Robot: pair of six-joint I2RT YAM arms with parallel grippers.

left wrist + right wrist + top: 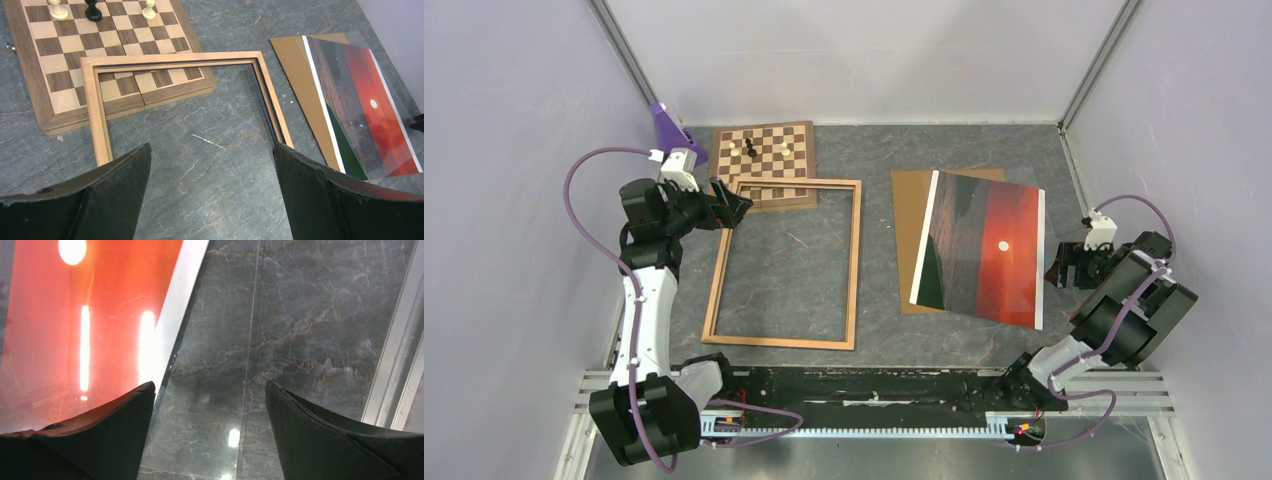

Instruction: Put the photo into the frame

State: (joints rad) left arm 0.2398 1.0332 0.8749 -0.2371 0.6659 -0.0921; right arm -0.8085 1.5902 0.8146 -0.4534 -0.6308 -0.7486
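Nearest us, the frame [779, 341] lies flat on the desk [879, 150], pale wood side up, with bare desk showing through its opening. Over on the right, the right gripper [209, 386] hovers with its jaws spread wide and nothing between them, right at the white edge strip of the photo [984, 250]. The photo sits picture-up and askew on a brown backing board [909, 240], apart from the frame, under a clear sheet [220, 330]. Further back, the left gripper [211, 146] hangs wide and empty at the frame's far-left corner. That corner rests on the chessboard [35, 75], which carries three chess pieces [92, 9].
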